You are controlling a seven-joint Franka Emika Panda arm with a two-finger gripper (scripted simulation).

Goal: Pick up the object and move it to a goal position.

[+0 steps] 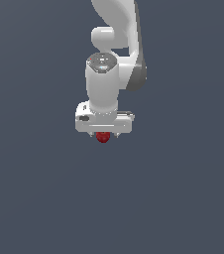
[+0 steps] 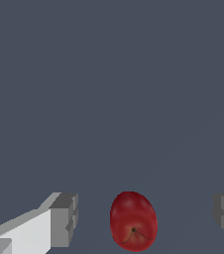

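Observation:
The object [image 2: 133,221] is a small glossy dark-red apple-like lump. In the wrist view it lies between my two grey fingertips [image 2: 64,219], with a clear gap on each side. My gripper [image 2: 146,218] is open around it and does not touch it. In the exterior view the object [image 1: 102,137] shows just under the white gripper [image 1: 104,134], which points straight down and hides only its top edge.
The plain dark grey-blue floor [image 1: 183,198] fills both views. The white arm [image 1: 114,44] rises above the gripper to the exterior view's top edge. No other object or marker shows.

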